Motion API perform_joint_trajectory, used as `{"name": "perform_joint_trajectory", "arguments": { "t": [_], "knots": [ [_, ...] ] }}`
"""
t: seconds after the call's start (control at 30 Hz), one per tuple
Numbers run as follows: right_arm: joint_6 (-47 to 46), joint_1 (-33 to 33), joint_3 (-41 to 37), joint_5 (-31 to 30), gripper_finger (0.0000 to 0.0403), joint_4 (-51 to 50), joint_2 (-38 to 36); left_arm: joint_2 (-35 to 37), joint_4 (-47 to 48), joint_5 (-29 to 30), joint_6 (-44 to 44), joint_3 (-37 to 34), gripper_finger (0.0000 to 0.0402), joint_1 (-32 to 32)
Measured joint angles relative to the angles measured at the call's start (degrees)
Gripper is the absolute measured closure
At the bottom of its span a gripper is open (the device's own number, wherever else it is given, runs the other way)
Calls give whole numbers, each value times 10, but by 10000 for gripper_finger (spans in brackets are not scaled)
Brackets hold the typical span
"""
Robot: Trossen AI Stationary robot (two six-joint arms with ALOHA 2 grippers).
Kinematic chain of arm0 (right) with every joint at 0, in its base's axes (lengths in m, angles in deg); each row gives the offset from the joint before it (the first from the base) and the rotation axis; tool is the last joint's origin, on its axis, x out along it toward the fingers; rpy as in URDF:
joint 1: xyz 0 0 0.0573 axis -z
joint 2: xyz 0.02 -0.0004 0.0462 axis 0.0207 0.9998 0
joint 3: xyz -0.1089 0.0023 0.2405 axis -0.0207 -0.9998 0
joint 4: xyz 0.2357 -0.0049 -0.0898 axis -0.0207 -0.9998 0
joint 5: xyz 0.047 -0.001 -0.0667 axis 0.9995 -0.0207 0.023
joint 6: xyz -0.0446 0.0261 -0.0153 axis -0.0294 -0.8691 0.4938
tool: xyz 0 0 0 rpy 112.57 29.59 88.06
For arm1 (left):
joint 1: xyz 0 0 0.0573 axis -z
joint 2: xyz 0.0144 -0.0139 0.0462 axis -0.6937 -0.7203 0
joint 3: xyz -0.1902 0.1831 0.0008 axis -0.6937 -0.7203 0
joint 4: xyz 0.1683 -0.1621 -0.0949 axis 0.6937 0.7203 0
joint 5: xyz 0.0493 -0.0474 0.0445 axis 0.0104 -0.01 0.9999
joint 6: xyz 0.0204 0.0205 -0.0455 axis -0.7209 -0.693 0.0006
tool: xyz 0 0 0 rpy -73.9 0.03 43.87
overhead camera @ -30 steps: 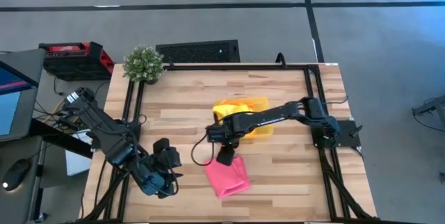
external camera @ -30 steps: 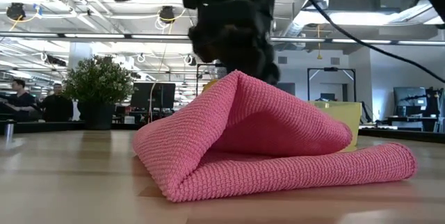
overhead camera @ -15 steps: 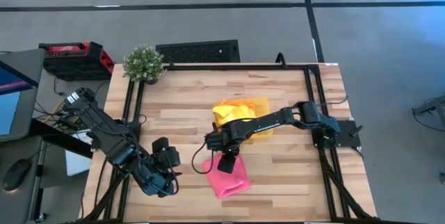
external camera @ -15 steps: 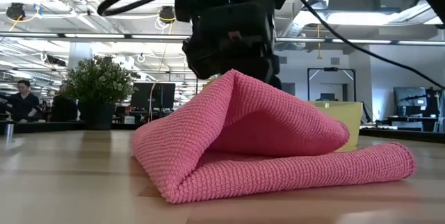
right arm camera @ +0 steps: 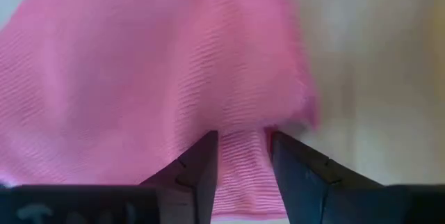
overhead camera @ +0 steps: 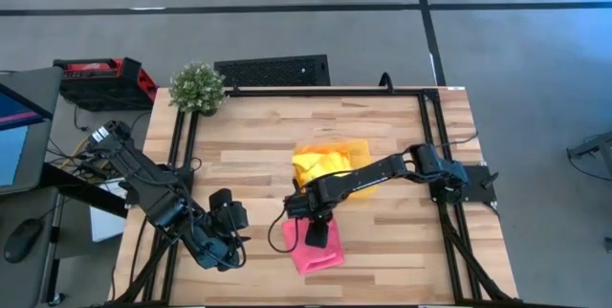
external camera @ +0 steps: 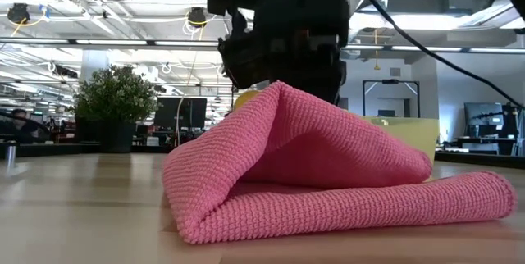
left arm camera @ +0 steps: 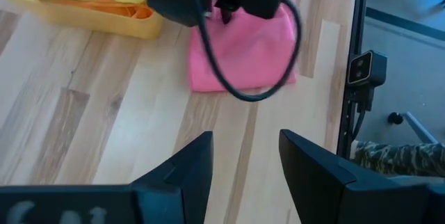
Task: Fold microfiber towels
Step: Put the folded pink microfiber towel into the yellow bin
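The hot pink towel (overhead camera: 320, 253) lies folded over on the table's near middle. Its upper layer rises to a peak (external camera: 279, 92) under my right gripper (overhead camera: 316, 232), which is part open. In the left wrist view the pink towel (left arm camera: 243, 50) shows beyond the right arm. My left gripper (overhead camera: 229, 220) is open and empty, well above the table's near left, its fingers (left arm camera: 198, 165) spread. The bright yellow towel (overhead camera: 320, 163) and an orange towel (left arm camera: 115, 5) lie in the translucent yellow tray (overhead camera: 361, 145). My right gripper is part open at the pink towel, not yet pinching it, coming from above. The upper layer stands up as a tented peak (external camera: 283, 93). The lower layer (external camera: 344, 207) rests flat on the table. Whether it has an edge or a fold, I cannot tell.
A potted plant (overhead camera: 198, 86) stands at the far left corner. Black frame rails (overhead camera: 182, 145) run along the table's left and right sides. Bare wood (overhead camera: 411, 251) lies on the near right. People show in the room behind (external camera: 20, 120).
My right gripper has gone toward the table's near edge, staying part open. The raised layer is still over the lower one, and the towel has slid a little nearer.
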Motion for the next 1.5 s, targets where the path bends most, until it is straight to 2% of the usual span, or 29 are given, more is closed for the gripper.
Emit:
{"name": "perform_joint_trajectory", "arguments": {
  "t": [0.13,0.27,0.4,0.53,0.73,0.83,0.93,1.2,1.5],
  "knots": [
    [-9,11,0,-28,248,-13,-6,0,0,0,0,0,245,0],
    [-16,11,9,-30,248,-50,-13,0,0,0,5,0,245,0],
    [-27,-10,22,-41,248,-78,-39,0,0,0,16,0,245,0],
    [-86,-45,19,-71,248,-80,-49,0,-1,0,23,0,245,1],
    [-142,-86,18,-73,248,-34,-38,0,-2,0,23,0,245,1],
    [-179,-83,6,-107,248,3,-39,0,-2,0,19,0,245,1],
    [-198,-76,3,-144,248,-14,-39,0,-3,0,18,0,245,1],
    [-264,-68,-27,-142,248,6,-39,0,-2,0,17,0,245,1],
    [-273,-69,-63,-124,248,38,-39,0,-2,0,18,0,245,1]
  ]
}}
